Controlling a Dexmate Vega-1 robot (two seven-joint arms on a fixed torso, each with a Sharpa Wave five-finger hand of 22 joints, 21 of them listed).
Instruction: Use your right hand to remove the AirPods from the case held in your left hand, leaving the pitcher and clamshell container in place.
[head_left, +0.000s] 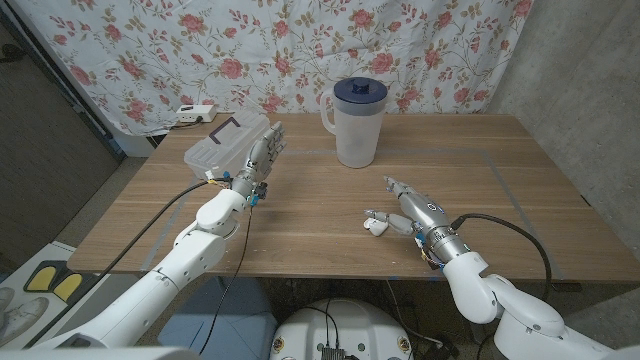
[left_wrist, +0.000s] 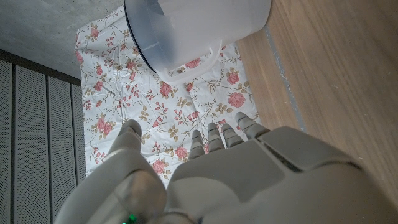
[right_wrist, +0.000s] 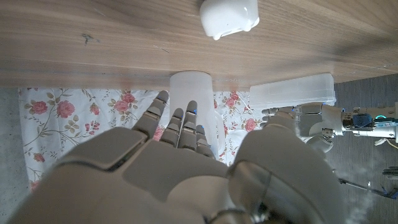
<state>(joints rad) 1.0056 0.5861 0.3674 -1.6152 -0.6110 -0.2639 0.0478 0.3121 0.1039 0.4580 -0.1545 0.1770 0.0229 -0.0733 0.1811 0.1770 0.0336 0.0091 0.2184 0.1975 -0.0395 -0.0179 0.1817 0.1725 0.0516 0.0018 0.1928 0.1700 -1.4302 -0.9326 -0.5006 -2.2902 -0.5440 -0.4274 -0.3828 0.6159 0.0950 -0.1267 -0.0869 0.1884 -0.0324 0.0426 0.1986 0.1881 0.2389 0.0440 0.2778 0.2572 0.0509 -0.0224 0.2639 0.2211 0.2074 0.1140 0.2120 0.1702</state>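
Taking the pitcher (head_left: 357, 122) as your landmark: the clamshell container (head_left: 226, 145) lies to its left near the table's far edge, and your left hand (head_left: 262, 160) stands just in front of that container, fingers extended forward and close together, holding nothing that I can make out. The AirPods case (head_left: 376, 226) is not in that hand; it sits on the wooden table (head_left: 320, 215) well in front of the pitcher, slightly to its right. Your right hand (head_left: 408, 208) lies just beside the case, fingers stretched out and slightly apart, thumb reaching toward it; whether it touches, I cannot tell.

Expect the case to be small, light, hard and glossy, so likely to skid or squirt out of a pinch. Take it across its flat sides, low down, leaving the lid seam free. The earbuds should be smaller and slicker still; pinch each by its exposed top.
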